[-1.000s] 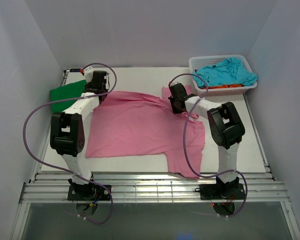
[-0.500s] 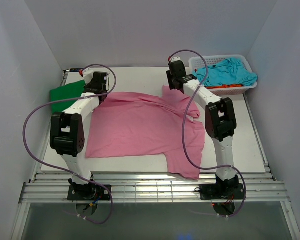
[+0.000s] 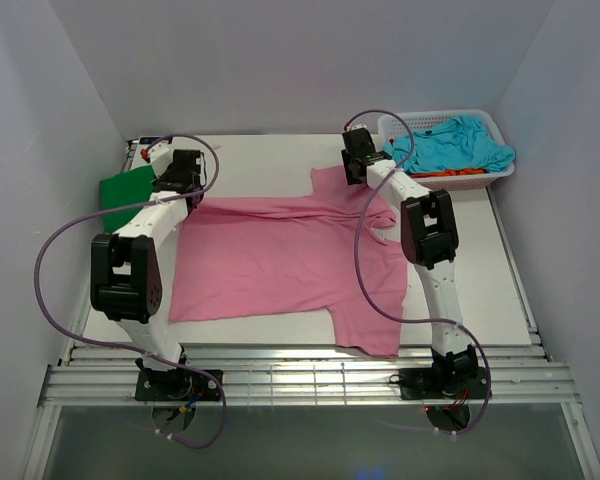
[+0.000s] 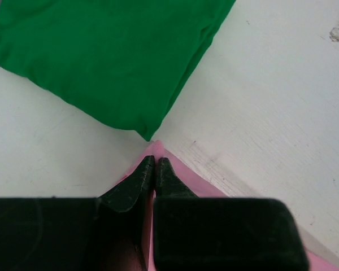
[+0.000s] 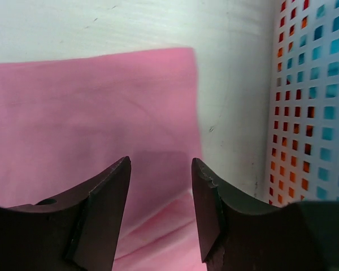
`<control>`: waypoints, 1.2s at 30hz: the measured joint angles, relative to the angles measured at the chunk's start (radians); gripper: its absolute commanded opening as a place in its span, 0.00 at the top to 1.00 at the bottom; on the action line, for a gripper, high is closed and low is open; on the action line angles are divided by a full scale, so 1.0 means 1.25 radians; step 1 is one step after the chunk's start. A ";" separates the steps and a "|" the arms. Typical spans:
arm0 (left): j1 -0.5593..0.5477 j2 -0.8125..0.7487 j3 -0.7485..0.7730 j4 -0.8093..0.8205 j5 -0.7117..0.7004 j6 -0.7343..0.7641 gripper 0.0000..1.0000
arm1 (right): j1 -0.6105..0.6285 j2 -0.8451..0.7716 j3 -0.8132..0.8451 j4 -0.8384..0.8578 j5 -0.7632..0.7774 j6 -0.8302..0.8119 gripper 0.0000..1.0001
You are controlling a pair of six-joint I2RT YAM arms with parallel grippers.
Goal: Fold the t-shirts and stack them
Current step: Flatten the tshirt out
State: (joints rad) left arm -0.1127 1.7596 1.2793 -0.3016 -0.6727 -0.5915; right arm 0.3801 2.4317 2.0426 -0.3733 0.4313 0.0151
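We see the pink shirt (image 3: 290,255) spread flat across the middle of the table (image 3: 270,150), with its front right part reaching down to the near edge. The left gripper (image 4: 155,165) is closed on this shirt: its two dark fingers meet tip to tip, and a pointed corner of pink cloth pokes out just past them. That corner is held up above the table and, in the wrist view, almost touches the nearest corner of the green shirt (image 4: 113,56).

The green shirt is folded into a neat pad. From above we find it at the far left of the table, partly behind the left arm.

The right gripper (image 5: 161,169) stands open, with a clear gap between its fingers and nothing in them. It hangs over the far right corner of the pink shirt, where the cloth lies smooth and ends in a straight edge. A strip of bare table separates that edge from the basket (image 5: 311,101). We cannot tell from these views whether the fingertips touch the cloth.

The white mesh basket sits at the far right corner of the table, just beside the right gripper. It holds a crumpled turquoise shirt (image 3: 455,145) heaped over the rim. An orange shirt (image 3: 460,176) lies beneath it and shows through the mesh holes.
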 measured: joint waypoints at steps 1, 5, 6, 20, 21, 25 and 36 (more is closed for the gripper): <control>0.005 -0.003 -0.004 -0.002 0.000 -0.001 1.00 | -0.003 0.002 0.006 0.000 0.002 0.000 0.46; 0.016 -0.012 -0.014 -0.010 0.000 -0.006 1.00 | -0.015 0.014 0.034 -0.005 0.003 0.000 0.40; 0.017 -0.014 -0.016 -0.010 -0.001 -0.007 1.00 | -0.017 0.019 0.045 -0.011 0.003 0.000 0.39; 0.021 -0.018 -0.024 -0.016 0.001 -0.015 1.00 | -0.037 0.087 0.146 -0.005 -0.099 0.007 0.33; 0.021 -0.018 -0.024 -0.016 0.001 -0.015 1.00 | -0.037 0.090 0.148 -0.005 -0.107 0.008 0.33; 0.021 -0.018 -0.024 -0.016 0.001 -0.015 1.00 | -0.038 0.100 0.150 -0.004 -0.136 0.013 0.39; 0.021 -0.018 -0.024 -0.016 0.003 -0.015 1.00 | -0.040 0.109 0.151 0.008 -0.154 0.021 0.87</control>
State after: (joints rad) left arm -0.0868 1.7370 1.2495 -0.3218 -0.6689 -0.6106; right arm 0.3298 2.5679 2.2314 -0.3630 0.2390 0.0410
